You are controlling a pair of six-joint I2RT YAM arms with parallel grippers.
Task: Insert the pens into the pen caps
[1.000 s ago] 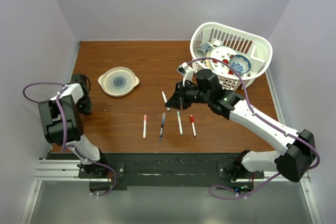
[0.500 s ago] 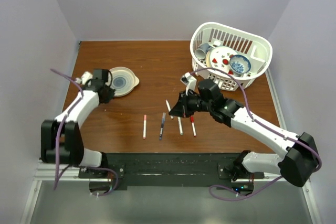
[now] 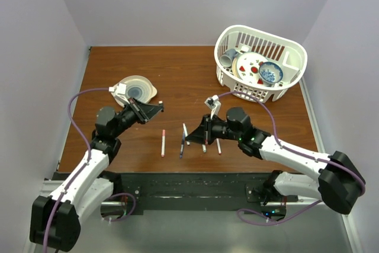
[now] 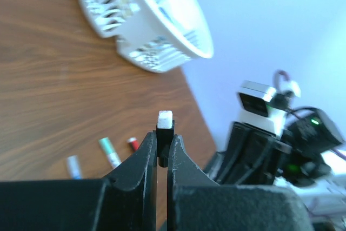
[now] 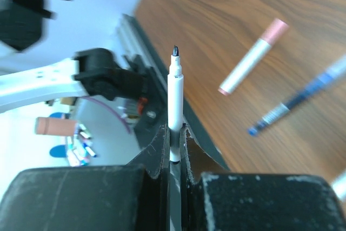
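Observation:
My left gripper is shut on a small dark pen cap with a white end, held above the table left of the pens. Facing it, my right gripper is shut on a white pen, whose bare black tip points away from the fingers. On the table lie a pink-capped pen, a dark blue pen, a green-capped pen and a red-capped pen. The right arm partly hides the green and red ones from above.
A white basket with plates and a cup stands at the back right. A pale bowl sits at the back left, just behind the left arm. The black base rail runs along the near edge.
The left arm has swung in from the far left edge toward the table's middle, its gripper now shut. The right gripper has carried the white pen down and toward the near edge.

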